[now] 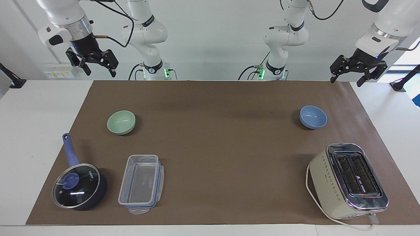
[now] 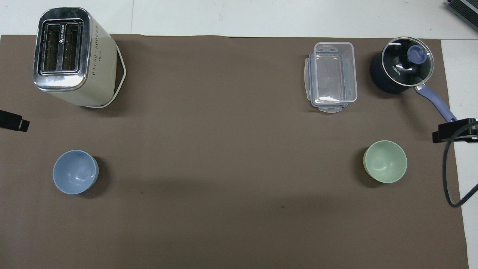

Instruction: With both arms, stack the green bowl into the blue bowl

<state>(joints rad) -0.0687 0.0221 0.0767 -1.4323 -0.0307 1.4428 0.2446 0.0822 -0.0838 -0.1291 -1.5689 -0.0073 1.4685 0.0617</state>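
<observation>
A white wall backs the scene, and a white table carries a large brown mat that covers most of its top. Both arms wait, raised at the robots' edge of the mat.

The right gripper hangs high over the mat's corner at the right arm's end, its fingers spread apart and empty. The left gripper hangs over the corner at the left arm's end, fingers likewise spread and holding nothing.

The green bowl is small, round, pale mint and matte; it stands upright on the mat toward the right arm's end. The blue bowl is its twin in shape, periwinkle and plain, upright toward the left arm's end, well apart from the green one.

Farther from the robots than the green bowl sit a dark lidded saucepan with a blue handle and, just beside it, a clear plastic container. A cream toaster with a chrome top stands farther from the robots than the blue bowl.
</observation>
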